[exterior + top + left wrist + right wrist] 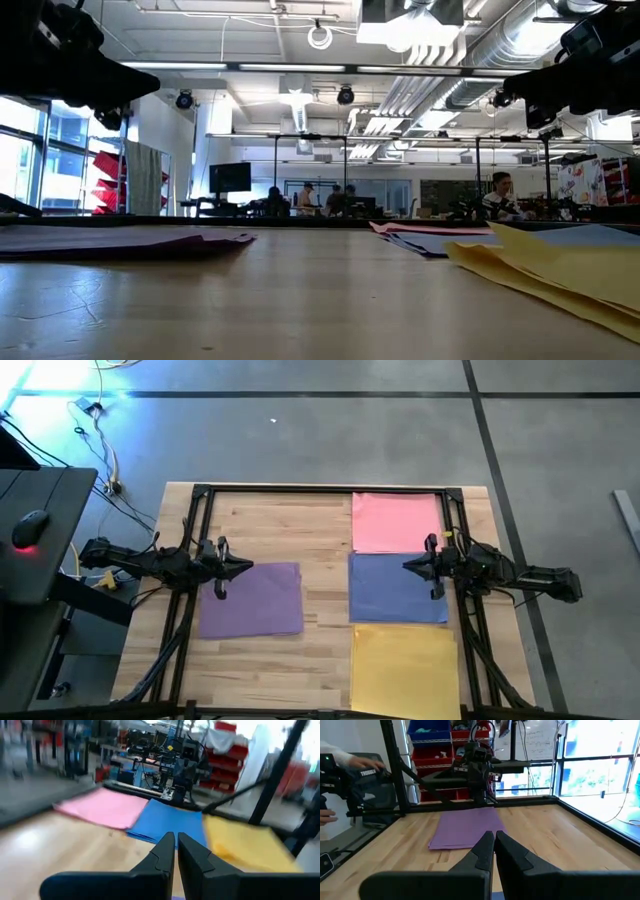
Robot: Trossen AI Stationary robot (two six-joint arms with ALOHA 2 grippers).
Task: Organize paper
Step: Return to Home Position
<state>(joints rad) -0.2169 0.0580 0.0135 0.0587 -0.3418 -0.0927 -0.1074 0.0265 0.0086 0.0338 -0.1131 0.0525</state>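
Four stacks of paper lie on the wooden table. The purple stack [252, 598] is on the left. On the right, the pink stack [395, 522], blue stack [397, 587] and yellow stack [403, 665] form a column running from the far edge to the near edge, with edges overlapping. My left gripper [240, 567] hovers shut above the purple stack's far left corner. My right gripper [408, 565] hovers shut above the blue stack. The left wrist view shows the shut fingers [175, 842] facing the right column. The right wrist view shows the shut fingers [493, 840] facing the purple stack [465, 830].
Bare wood [325, 560] lies between the purple stack and the right column. Black frame rails [196, 520] run along the table's left, right and far edges. A desk with a mouse [30, 528] stands off the table's left side. A person's hand [327, 815] shows there.
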